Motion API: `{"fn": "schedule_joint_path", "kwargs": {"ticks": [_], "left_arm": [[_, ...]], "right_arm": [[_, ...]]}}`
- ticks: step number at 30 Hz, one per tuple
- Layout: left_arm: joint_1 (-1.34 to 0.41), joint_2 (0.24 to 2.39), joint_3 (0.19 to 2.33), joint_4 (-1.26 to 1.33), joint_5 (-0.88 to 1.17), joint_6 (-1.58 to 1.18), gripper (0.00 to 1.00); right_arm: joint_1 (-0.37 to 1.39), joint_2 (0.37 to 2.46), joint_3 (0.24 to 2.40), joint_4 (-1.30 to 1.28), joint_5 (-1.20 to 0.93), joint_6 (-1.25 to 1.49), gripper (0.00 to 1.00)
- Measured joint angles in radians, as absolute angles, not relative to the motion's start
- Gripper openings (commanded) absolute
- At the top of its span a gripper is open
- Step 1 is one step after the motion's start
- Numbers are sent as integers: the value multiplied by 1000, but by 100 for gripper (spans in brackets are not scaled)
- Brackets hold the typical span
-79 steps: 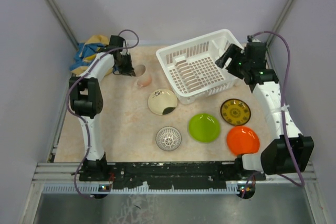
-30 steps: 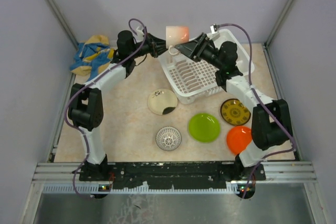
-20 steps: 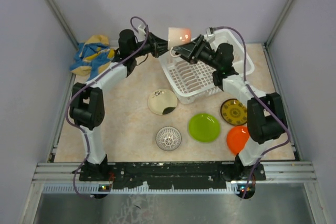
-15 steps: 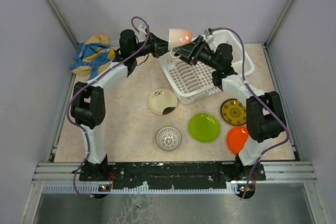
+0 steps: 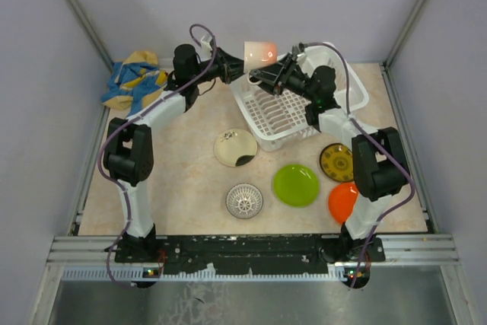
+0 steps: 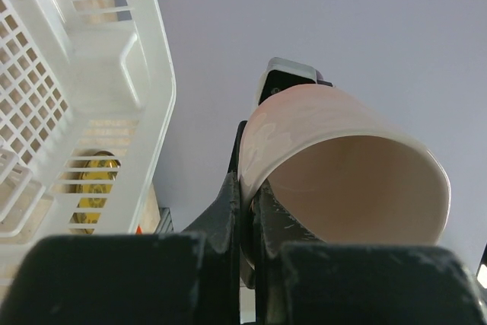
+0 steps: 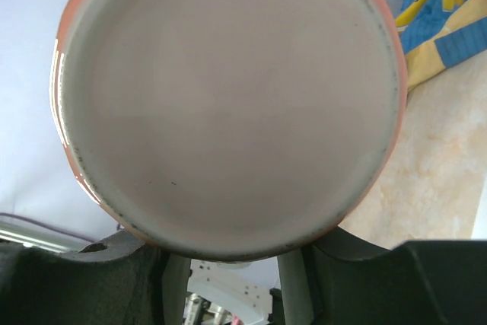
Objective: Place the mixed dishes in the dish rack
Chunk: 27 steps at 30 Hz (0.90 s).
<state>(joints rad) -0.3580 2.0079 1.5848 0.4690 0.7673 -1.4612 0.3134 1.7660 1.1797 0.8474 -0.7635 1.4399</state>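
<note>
Small pink cup (image 5: 259, 52) aloft, left jaws clamped on rim; right jaws' motion unclear. White plastic lattice rack (image 5: 289, 116) unloaded; five dishes (image 5: 296, 185) on surface (image 5: 183, 180).

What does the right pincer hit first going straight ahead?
The pink cup, held by the left pincer; it fills the right wrist view, dead ahead of the right pincer. Remaining gap unclear.

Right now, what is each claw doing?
Left claw: closed on the pink cup, pinching its rim.
Right claw: at the cup's base; partly open; whether closing cannot be told.
</note>
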Motion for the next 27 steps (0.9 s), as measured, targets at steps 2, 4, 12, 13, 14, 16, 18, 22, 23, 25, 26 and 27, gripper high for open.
{"fn": "schedule_joint_path", "kwargs": {"ticks": [2,4,12,13,14,16,18,22,23,25,26,27], "left_arm": [[-358,2008,1575,488,763,-1460,0],[-359,2008,1567,501,759,-1460,0],[-358,2010,1534,525,724,-1459,0],[-358,2010,1532,524,724,-1462,0],[-358,2010,1530,524,722,-1466,0],[-358,2010,1526,525,721,-1471,0],[-358,2010,1520,533,721,-1473,0],[-358,2010,1517,538,719,-1464,1],[-358,2011,1517,532,717,-1456,2],[-358,2011,1517,517,714,-1439,4],[-358,2011,1518,503,712,-1426,12],[-358,2011,1520,489,712,-1415,27]], "right_arm": [[314,1774,1180,873,-768,1467,42],[314,1783,1180,895,-771,1494,41],[316,1834,1180,978,-784,1573,12],[316,1837,1180,984,-784,1571,5],[316,1840,1180,993,-784,1571,0],[316,1845,1179,1005,-783,1573,0],[316,1845,1179,1005,-788,1572,0],[316,1845,1178,988,-788,1547,0],[316,1845,1178,978,-787,1538,0],[316,1843,1178,959,-786,1521,0],[316,1842,1177,947,-785,1513,0],[315,1840,1175,940,-783,1510,0]]}}
